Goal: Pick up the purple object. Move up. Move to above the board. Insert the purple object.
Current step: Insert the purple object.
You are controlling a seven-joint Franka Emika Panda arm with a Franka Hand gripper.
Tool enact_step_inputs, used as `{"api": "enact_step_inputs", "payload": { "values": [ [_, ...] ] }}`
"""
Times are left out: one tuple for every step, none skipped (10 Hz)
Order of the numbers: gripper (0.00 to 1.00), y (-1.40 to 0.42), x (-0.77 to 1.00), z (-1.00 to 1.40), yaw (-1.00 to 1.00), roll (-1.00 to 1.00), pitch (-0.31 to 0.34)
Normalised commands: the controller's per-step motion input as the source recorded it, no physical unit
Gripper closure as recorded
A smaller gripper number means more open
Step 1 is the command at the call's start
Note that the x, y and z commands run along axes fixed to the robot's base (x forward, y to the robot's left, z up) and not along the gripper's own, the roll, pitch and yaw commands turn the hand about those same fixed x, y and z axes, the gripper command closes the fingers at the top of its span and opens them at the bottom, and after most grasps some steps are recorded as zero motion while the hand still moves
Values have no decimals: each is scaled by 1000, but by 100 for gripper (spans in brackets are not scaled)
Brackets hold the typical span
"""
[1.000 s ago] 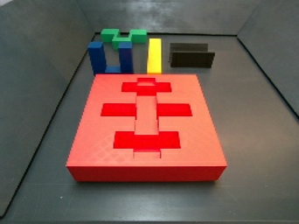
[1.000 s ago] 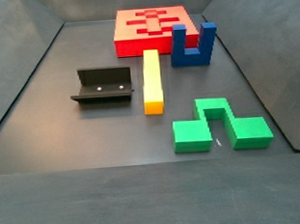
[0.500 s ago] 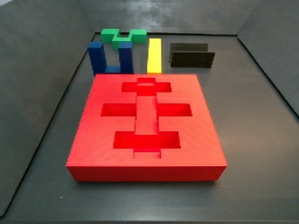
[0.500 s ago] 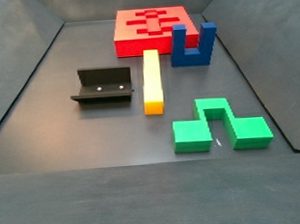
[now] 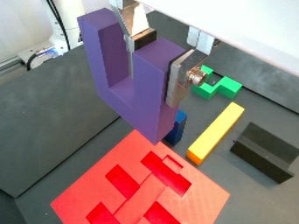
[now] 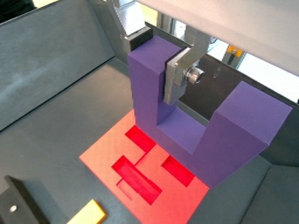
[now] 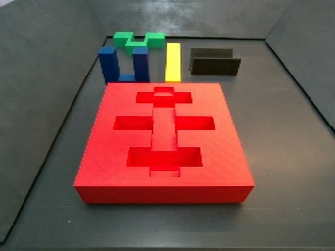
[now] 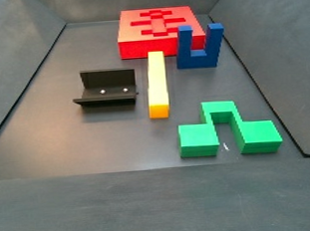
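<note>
My gripper (image 5: 158, 63) is shut on one upright prong of the purple object (image 5: 117, 83), a chunky U-shaped block. It holds the block high in the air. The same grip shows in a wrist view (image 6: 156, 66), with the purple object's (image 6: 239, 122) free prong to the side. The board (image 5: 82, 188), red with cross- and bar-shaped recesses, lies below the block in both wrist views (image 6: 105, 150). Both side views show the board (image 7: 102, 147) (image 8: 128, 30) bare. Neither the gripper nor the purple object shows in them.
A blue U-shaped block (image 7: 124, 61) (image 8: 200, 46) stands by the board's edge. A green block (image 7: 136, 41) (image 8: 226, 127), a yellow bar (image 7: 173, 61) (image 8: 157, 82) and the black fixture (image 7: 215, 63) (image 8: 105, 89) are on the grey floor. Grey walls close in the bin.
</note>
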Motion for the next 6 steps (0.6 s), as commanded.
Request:
{"api": "enact_step_inputs", "payload": {
  "values": [
    [100,-789,249,-843,0,11,-190],
    [100,-806,309,-851,60,16,-179],
    [100,-794,431,-911,106,20,-149],
    [100,-803,417,-926,83,29,-141],
    [100,-797,417,-926,74,34,-146],
    [100,-786,437,-909,34,57,-156]
  ]
}}
